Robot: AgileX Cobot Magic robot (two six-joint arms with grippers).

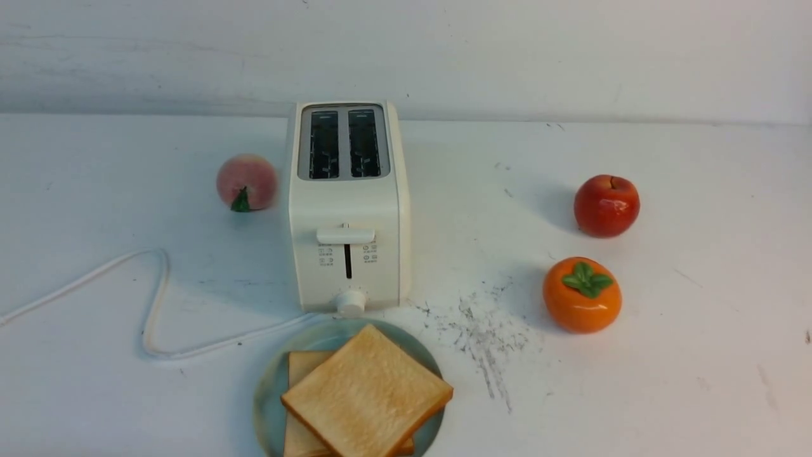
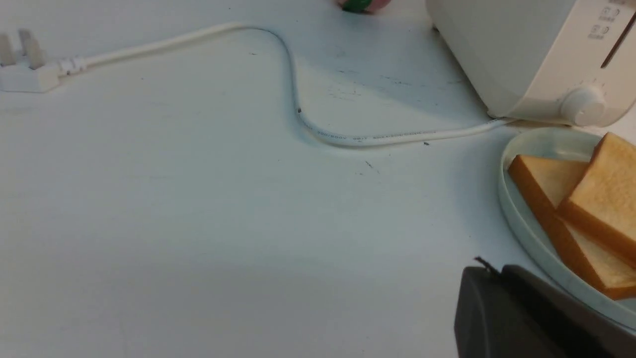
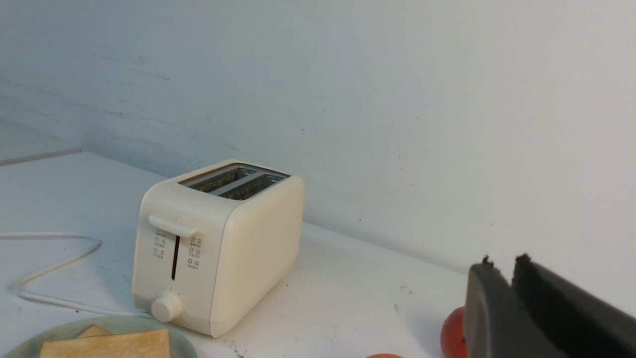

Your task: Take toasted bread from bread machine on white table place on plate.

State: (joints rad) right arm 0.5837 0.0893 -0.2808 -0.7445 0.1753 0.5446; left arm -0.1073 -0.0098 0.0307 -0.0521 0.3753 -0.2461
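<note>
The toasted bread (image 1: 368,390) is found stacked as two slices on the plate (image 1: 266,393), the upper slice turned cornerwise over the lower and reaching past the rim on the right. The plate is set on the white table (image 1: 666,381) just in front of the bread machine (image 1: 346,209), whose lever is seen at the top of its track. A white cord (image 1: 155,298) is looped across the table to the left and is ended by a plug (image 2: 22,74). A peach (image 1: 246,182) is placed just left of the bread machine; an apple (image 1: 606,205) and a persimmon (image 1: 582,295) are placed well to its right, with grey scratch marks (image 1: 485,336) between the persimmon and the plate. The left gripper (image 2: 492,268) is seen closed and empty near the plate's edge. The right gripper (image 3: 502,261) is held high above the table, well in front of the apple, with nothing between its fingers; only a thin slit is shown at the tips, so whether they meet cannot be told.
</note>
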